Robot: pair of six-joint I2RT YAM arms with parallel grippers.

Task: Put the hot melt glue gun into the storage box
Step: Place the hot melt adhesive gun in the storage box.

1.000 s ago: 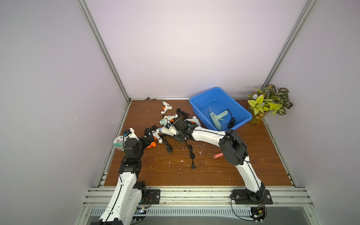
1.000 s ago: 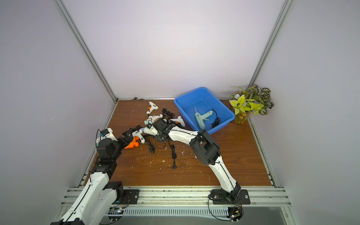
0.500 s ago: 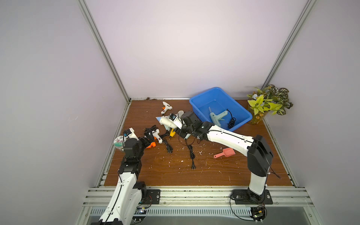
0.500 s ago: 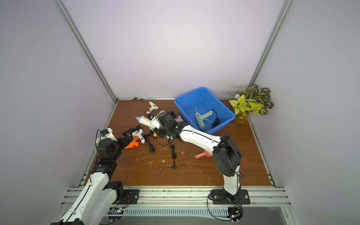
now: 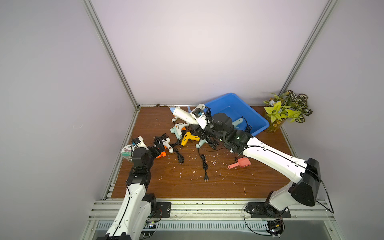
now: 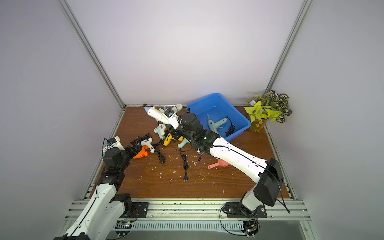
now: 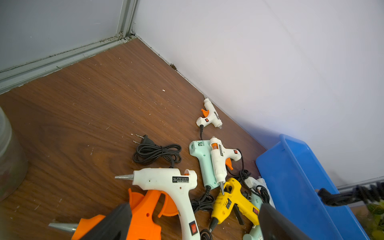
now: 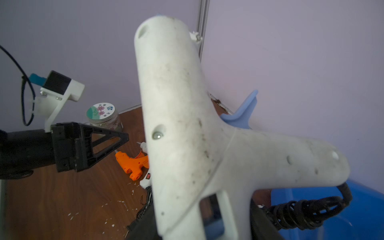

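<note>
1. Right pincer (image 8: 203,227) is clamping the large white glue gun (image 6: 156,114) where barrel meets handle, jaws narrowed onto the shell. The gun is hanging clear of the tabletop (image 5: 166,187), just beside the storage box (image 6: 235,110) on the side away from the potted plant (image 5: 286,109), nozzle pointing away from the box and not yet over it.
2. Left pincer (image 7: 194,205) is standing wide, carrying nothing, and hovering over the guns lying well apart from the box.
3. Handling, as judged: the shell is looking stiff, light, smooth and grimy, so it may be slipping easily. The barrel-handle junction is serving as the best hold, near the balance point. The bundled cord (image 8: 301,209) is dangling from the handle and could be catching the box rim.
4. Glue guns, counted:
   - one held;
   - one pale gun (image 6: 216,124) lying inside the box;
   - eight lying on the tabletop beside the box: orange gun (image 7: 145,216), labelled white gun (image 7: 166,179), yellow gun (image 7: 230,204), mint gun (image 7: 200,160), second mint gun (image 5: 202,143), small white gun (image 7: 208,114), second small white gun (image 7: 218,160), third small white gun. More may be hiding underneath.
5. Sundries: one pink scoop (image 5: 242,162) near the box, one potted plant just beside it, one lidded jar (image 8: 104,118) well apart.
</note>
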